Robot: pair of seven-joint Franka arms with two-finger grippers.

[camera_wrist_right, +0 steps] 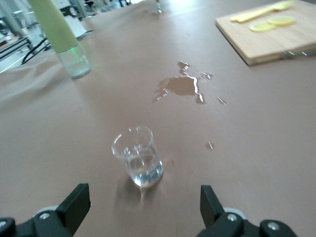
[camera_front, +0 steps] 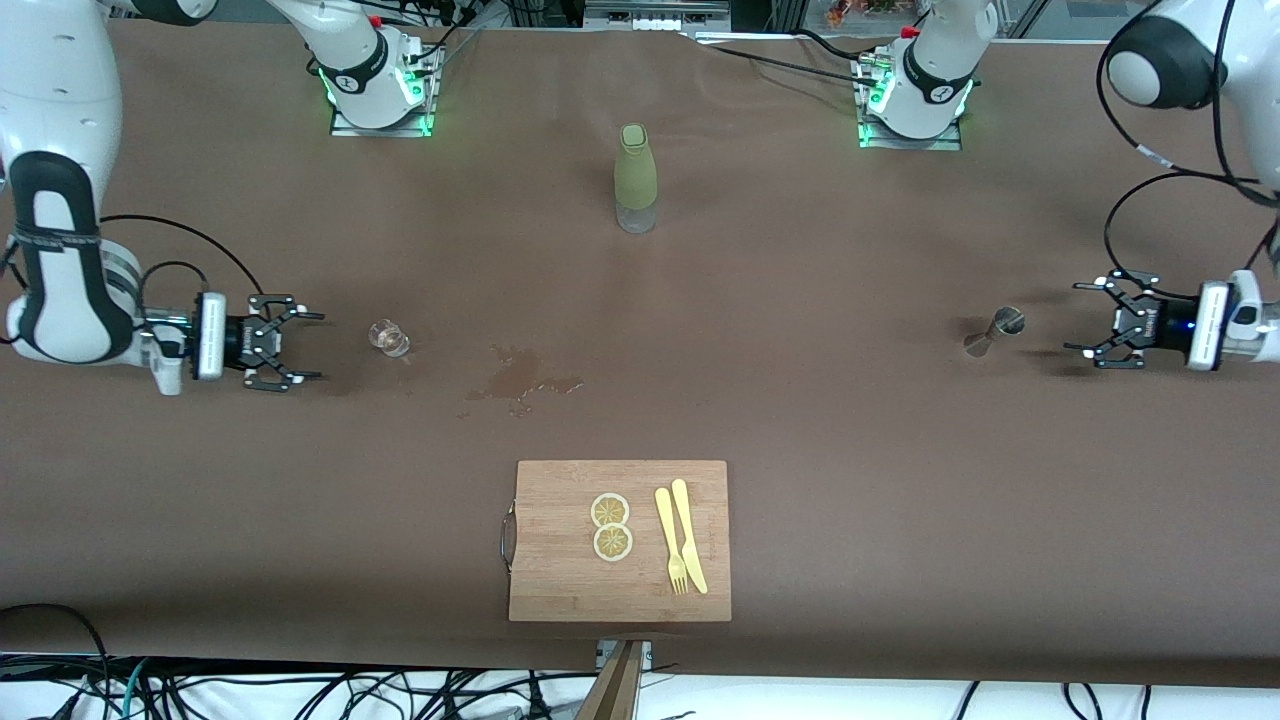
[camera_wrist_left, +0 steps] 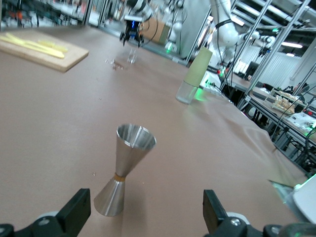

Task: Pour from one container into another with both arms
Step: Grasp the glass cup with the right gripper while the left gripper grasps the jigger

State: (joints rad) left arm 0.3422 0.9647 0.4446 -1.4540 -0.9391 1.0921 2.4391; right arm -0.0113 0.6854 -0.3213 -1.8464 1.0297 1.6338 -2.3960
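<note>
Clear glass [camera_front: 388,338], tiny, round, smooth-walled w/ a bit of liquid at the bottom, stands upright on the brown table [camera_front: 800,400] toward the right arm's end. Right gripper [camera_front: 300,349] sits low just beside it, black fingers spread wide, nothing between them; glass apart from the tips. In the right wrist view the glass [camera_wrist_right: 138,162] stands ahead of the two fingertips [camera_wrist_right: 76,201], not touching.

Near table middle: a thin, irregular wet spill [camera_front: 525,380], shiny on the matte cloth-like cover. Farther from the front camera than the spill, a tall olive-green bottle [camera_front: 635,178], matte sleeve over a clear base, upright. Nearer the camera, a rectangular wooden cutting board [camera_front: 560,560] w/ metal handle; on it two round lemon slices [camera_front: 610,526] and a pale yellow plastic fork and knife [camera_front: 682,548], side by side.

Toward the left arm's end: silver metal cup [camera_front: 994,332], polished, hourglass shape, two cones joined at a narrow waist, upright. Left gripper [camera_front: 1090,322] low just beside it, fingers wide apart, holding nothing. Left wrist view: cup [camera_wrist_left: 124,168] ahead of the open fingers [camera_wrist_left: 76,210], not touching.
</note>
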